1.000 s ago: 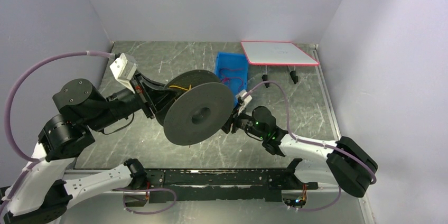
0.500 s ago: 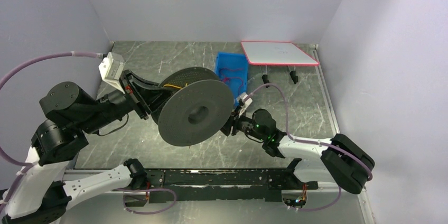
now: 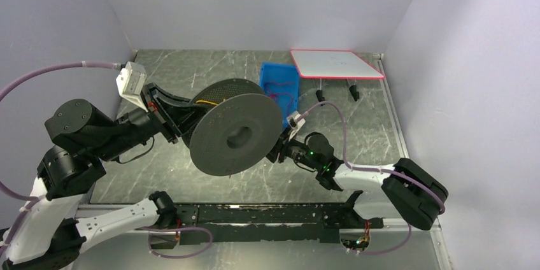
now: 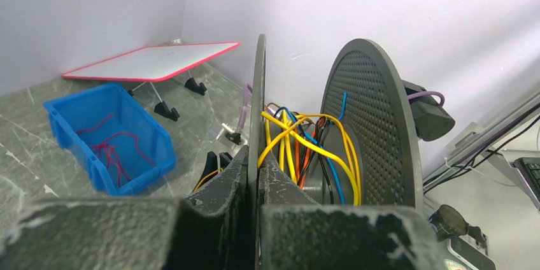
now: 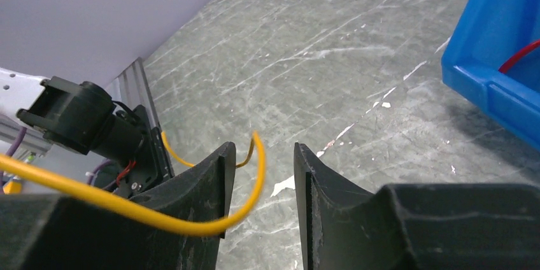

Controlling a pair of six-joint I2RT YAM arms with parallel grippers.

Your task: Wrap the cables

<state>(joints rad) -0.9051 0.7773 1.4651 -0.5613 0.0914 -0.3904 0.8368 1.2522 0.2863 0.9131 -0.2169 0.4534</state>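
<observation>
While left end effector sits clamped on spool rim, right end effector stands apart around yellow cable: light, springy, likely slippery; pinch near free tip.

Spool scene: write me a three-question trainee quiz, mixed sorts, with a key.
1. True or false: the left jaws are clamped on a flange of the spool.
2. What colour is the cable in the gap between the open right jaws? A red, B yellow, C blue.
3. In a few words: what lies in the blue bin?

Key: 1 true; 2 B; 3 red cables.
</observation>
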